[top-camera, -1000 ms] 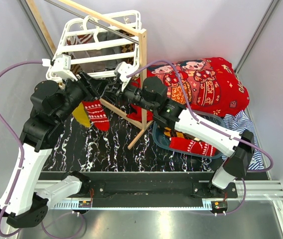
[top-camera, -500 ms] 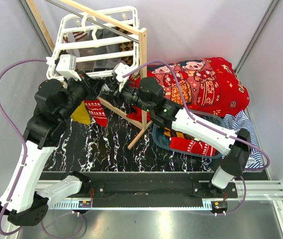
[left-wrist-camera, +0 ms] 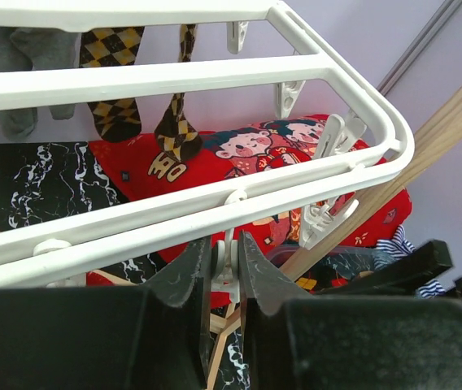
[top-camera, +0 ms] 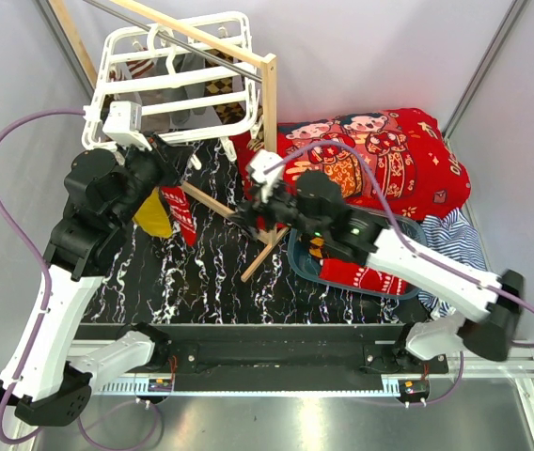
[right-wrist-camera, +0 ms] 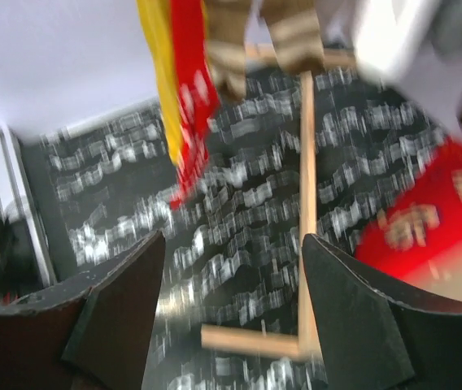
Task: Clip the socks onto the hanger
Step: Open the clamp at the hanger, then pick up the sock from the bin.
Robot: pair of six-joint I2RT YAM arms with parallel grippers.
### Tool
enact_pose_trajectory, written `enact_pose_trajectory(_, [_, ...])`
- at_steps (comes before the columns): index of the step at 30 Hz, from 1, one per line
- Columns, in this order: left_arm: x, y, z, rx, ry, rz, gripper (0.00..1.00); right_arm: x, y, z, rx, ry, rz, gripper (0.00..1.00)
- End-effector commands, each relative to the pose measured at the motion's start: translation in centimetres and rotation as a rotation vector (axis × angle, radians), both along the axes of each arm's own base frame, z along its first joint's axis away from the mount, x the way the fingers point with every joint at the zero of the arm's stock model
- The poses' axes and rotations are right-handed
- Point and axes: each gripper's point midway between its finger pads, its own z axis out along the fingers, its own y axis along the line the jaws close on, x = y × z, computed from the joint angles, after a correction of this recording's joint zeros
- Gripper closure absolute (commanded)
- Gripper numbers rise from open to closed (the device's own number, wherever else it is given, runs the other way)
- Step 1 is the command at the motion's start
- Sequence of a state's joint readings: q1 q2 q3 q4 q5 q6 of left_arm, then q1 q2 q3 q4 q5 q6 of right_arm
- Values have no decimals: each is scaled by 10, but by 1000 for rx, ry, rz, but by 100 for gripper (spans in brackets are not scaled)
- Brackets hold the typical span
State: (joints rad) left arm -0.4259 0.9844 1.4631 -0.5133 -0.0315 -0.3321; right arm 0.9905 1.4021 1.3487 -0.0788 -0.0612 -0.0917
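The white hanger (top-camera: 178, 70) hangs from the wooden rack at the back left. My left gripper (top-camera: 180, 155) reaches under its front bar (left-wrist-camera: 215, 207) and is shut on a small white clip (left-wrist-camera: 228, 268). A red sock with white marks (top-camera: 182, 214) and a mustard sock (top-camera: 154, 214) hang just below it, their tops hidden by the arm. Brown diamond-patterned socks (left-wrist-camera: 113, 81) dangle from a far bar. My right gripper (top-camera: 246, 221) is open with nothing in it, apart from the hanger and over the tabletop (right-wrist-camera: 239, 211). Its blurred view shows yellow and red socks (right-wrist-camera: 184, 89) and striped socks (right-wrist-camera: 292, 36).
The bare-wood rack's upright (top-camera: 269, 141) and foot (right-wrist-camera: 306, 203) stand between the arms. A big red cartoon blanket (top-camera: 389, 150) lies at the back right. In front of it sits a blue basin (top-camera: 306, 263) holding red cloth, with a blue-white striped cloth (top-camera: 455, 235) beside it.
My right gripper has opened and drawn back from the hanger towards the front right. My left gripper has shut on the clip. The hanger has swung slightly back.
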Motion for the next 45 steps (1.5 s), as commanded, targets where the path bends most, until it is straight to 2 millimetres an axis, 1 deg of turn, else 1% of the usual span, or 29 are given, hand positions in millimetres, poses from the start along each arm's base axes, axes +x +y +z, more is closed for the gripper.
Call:
enact_pose_trajectory(1, [3,4,12,-16,-44,22,94,-9,-62,-37,-145,111,-104,23])
enact_pose_trajectory(2, [2,3,11,-19,-40,17,93,-3,-82,-45,-162,133,-159,23])
enact_pose_trajectory(3, [2,3,12,-21,-40,16,94,-3,-92,-55,-178,166,-181,23])
enact_pose_trajectory(4, [1,3,11,-23,-39,14,94,-4,-106,-76,-232,215,-209,23])
enact_pose_trajectory(5, [1,2,11,-26,-37,14,94,2,-122,-83,-243,244,-253,23])
enact_pose_trajectory(6, [1,2,12,-26,-40,13,93,4,-132,-92,-268,270,-276,23])
enact_pose_trajectory(7, [0,2,12,-27,-39,10,94,2,-144,-111,-323,315,-298,24])
enact_pose_trajectory(8, [0,1,12,-29,-40,6,94,10,-157,-120,-346,341,-343,24])
enact_pose_trajectory(9, [0,2,13,-27,-43,8,94,11,-163,-128,-364,363,-356,25])
enact_pose_trajectory(10, [0,2,13,-28,-41,8,94,10,-170,-141,-393,396,-362,26])
enact_pose_trajectory(11, [0,2,13,-25,-43,8,94,16,-179,-150,-412,425,-388,28])
enact_pose_trajectory(14, [1,1,13,-26,-40,3,93,15,-188,-170,-459,510,-386,33])
enact_pose_trajectory(15, [1,0,11,-27,-36,2,94,13,-196,-178,-488,550,-393,34])
enact_pose_trajectory(16, [1,0,10,-26,-33,0,94,12,-196,-180,-500,569,-386,35])
enact_pose_trajectory(19, [2,-2,9,-26,-28,-4,94,3,-204,-205,-585,668,-372,41])
enact_pose_trajectory(21, [2,-2,9,-28,-27,-6,94,-3,-209,-214,-622,710,-361,44])
enact_pose_trajectory(23, [3,-3,8,-26,-26,-7,93,-6,-212,-227,-663,748,-356,46])
enact_pose_trajectory(24, [3,-3,9,-26,-26,-7,93,-9,-214,-233,-684,768,-354,50])
enact_pose_trajectory(26, [3,-4,9,-28,-26,-12,94,-11,-214,-246,-718,806,-346,55])
enact_pose_trajectory(27, [2,-3,10,-29,-28,-12,94,-10,-212,-248,-722,815,-342,55])
enact_pose_trajectory(28, [3,-4,9,-27,-28,-12,94,-10,-212,-254,-738,838,-335,55])
enact_pose_trajectory(30, [2,-3,10,-29,-28,-12,94,-9,-210,-259,-748,852,-333,55])
enact_pose_trajectory(31, [2,-3,9,-29,-27,-12,94,-9,-210,-266,-763,872,-334,56])
enact_pose_trajectory(34, [3,-4,7,-30,-23,-12,94,-12,-210,-278,-794,912,-328,57])
enact_pose_trajectory(36, [3,-4,7,-28,-22,-12,93,-12,-210,-281,-800,922,-329,57])
enact_pose_trajectory(39, [4,-4,5,-29,-17,-13,94,-9,-212,-289,-820,934,-349,58])
enact_pose_trajectory(42, [4,-6,6,-32,-16,-19,94,-8,-213,-299,-843,957,-370,59])
enact_pose_trajectory(43, [5,-6,5,-31,-13,-18,94,-7,-215,-306,-860,969,-386,60])
enact_pose_trajectory(45, [5,-6,4,-30,-11,-18,94,-5,-218,-310,-885,978,-408,60])
